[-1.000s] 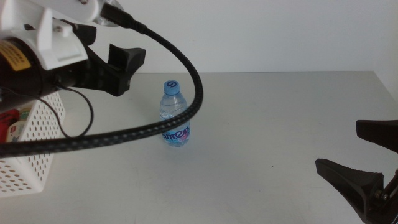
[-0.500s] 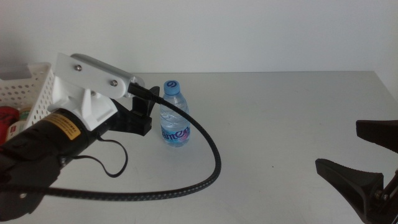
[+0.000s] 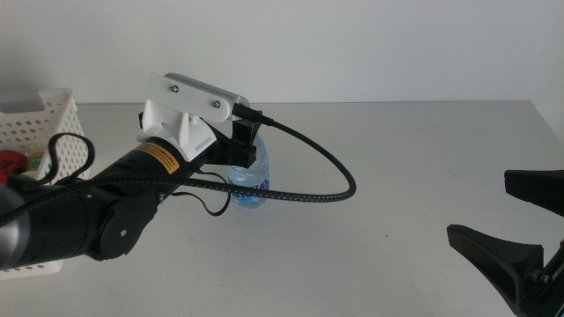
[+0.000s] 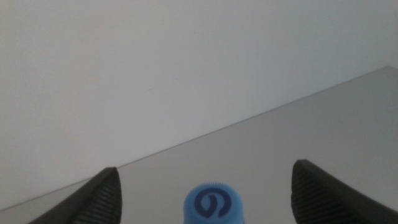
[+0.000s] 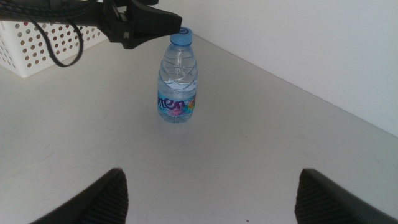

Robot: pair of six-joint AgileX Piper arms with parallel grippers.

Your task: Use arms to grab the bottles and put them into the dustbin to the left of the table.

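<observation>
1 water bottle (image 5: 178, 78), 1 white basket (image 3: 35, 123) with 1 red can (image 3: 9, 164) inside, 2 grippers: left gripper (image 4: 205, 186), right gripper (image 5: 208, 193).

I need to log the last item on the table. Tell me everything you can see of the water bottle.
The water bottle is small, clear ribbed plastic with a blue cap and a colourful label band. It stands upright on the grey table, right of the white basket. The left gripper, jaws open, straddles its cap without visible contact.
</observation>
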